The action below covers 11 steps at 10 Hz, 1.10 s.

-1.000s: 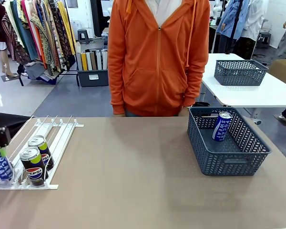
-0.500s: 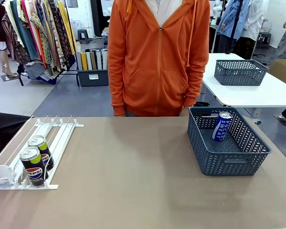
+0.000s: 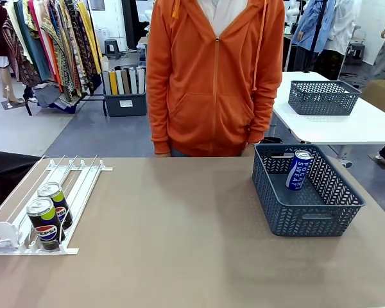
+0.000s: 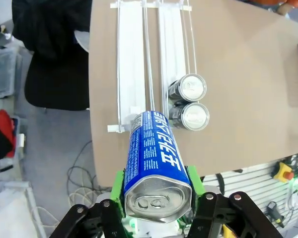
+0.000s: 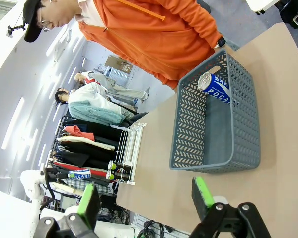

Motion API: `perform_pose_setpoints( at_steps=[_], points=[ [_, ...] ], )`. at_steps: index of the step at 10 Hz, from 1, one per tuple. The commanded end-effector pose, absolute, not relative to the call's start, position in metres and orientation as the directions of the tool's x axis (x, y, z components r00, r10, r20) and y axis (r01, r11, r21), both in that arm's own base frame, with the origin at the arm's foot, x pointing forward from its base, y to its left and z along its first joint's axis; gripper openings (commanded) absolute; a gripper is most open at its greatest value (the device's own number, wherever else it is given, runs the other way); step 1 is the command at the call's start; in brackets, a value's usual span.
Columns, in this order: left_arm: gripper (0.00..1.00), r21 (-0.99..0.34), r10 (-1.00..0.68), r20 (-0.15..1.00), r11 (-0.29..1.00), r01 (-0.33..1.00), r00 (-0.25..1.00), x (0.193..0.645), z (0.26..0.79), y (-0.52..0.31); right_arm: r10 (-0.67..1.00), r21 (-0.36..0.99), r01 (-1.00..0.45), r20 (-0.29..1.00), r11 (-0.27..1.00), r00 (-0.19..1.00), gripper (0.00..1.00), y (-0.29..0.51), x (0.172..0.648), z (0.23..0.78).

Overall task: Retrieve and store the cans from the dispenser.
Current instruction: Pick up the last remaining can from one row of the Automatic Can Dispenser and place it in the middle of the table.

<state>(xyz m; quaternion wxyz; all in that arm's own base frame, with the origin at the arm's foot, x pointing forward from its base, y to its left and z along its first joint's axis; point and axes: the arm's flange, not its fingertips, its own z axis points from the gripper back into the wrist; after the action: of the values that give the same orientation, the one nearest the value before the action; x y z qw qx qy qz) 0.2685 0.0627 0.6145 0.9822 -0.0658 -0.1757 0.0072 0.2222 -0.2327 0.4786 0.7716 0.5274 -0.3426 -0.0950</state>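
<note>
Item: slim blue drink can (image 4: 154,148), clamped in left pincer (image 4: 156,187) above white wire dispenser (image 4: 131,59). Next, likely: carry to grey mesh basket (image 3: 308,226), three o'clock.

Bright, even indoor light, soft shadows; wrist-view edges bowed, perhaps slightly soft.

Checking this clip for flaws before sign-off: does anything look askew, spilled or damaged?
Nothing spilled. The Pocari Sweat can in the grey basket is standing upright. The blue can in the left end effector looks squeezed slightly out of round at its top.
</note>
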Motion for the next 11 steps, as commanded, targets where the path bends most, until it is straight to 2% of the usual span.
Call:
perform_pose_setpoints(
  at_steps=[1, 2, 3, 5, 8, 9, 11],
  points=[
    [0.0, -0.145, 0.049, 0.348, 0.989, 0.002, 0.936, 0.267, 0.615, 0.068, -0.512, 0.872, -0.244, 0.454, 0.425, 0.729, 1.0, -0.233, 0.224, 0.481],
    [0.0, -0.176, 0.122, 0.337, 0.982, -0.065, 0.934, 0.275, 0.614, 0.058, -0.512, 0.872, -0.244, 0.454, 0.425, 0.729, 1.0, -0.233, 0.224, 0.481],
    [0.0, -0.235, 0.124, 0.373, 0.971, -0.035, 0.92, 0.291, 0.62, 0.034, -0.512, 0.872, -0.244, 0.454, 0.425, 0.729, 1.0, -0.233, 0.224, 0.481],
    [0.0, -0.26, 0.004, 0.374, 0.96, 0.1, 0.927, 0.337, 0.626, -0.05, -0.512, 0.872, -0.244, 0.454, 0.425, 0.729, 1.0, -0.233, 0.224, 0.481],
    [0.0, -0.137, -0.371, 0.215, 0.905, 0.404, 0.903, 0.401, 0.578, -0.235, -0.512, 0.872, -0.244, 0.454, 0.425, 0.729, 1.0, -0.233, 0.224, 0.481],
    [0.0, -0.088, -0.434, 0.172, 0.888, 0.452, 0.884, 0.411, 0.553, -0.286, -0.512, 0.872, -0.244, 0.454, 0.425, 0.729, 1.0, -0.233, 0.224, 0.481],
    [0.0, -0.038, -0.498, 0.164, 0.859, 0.51, 0.852, 0.426, 0.508, -0.349, -0.512, 0.872, -0.244, 0.454, 0.425, 0.729, 1.0, -0.233, 0.224, 0.481]
  ],
)
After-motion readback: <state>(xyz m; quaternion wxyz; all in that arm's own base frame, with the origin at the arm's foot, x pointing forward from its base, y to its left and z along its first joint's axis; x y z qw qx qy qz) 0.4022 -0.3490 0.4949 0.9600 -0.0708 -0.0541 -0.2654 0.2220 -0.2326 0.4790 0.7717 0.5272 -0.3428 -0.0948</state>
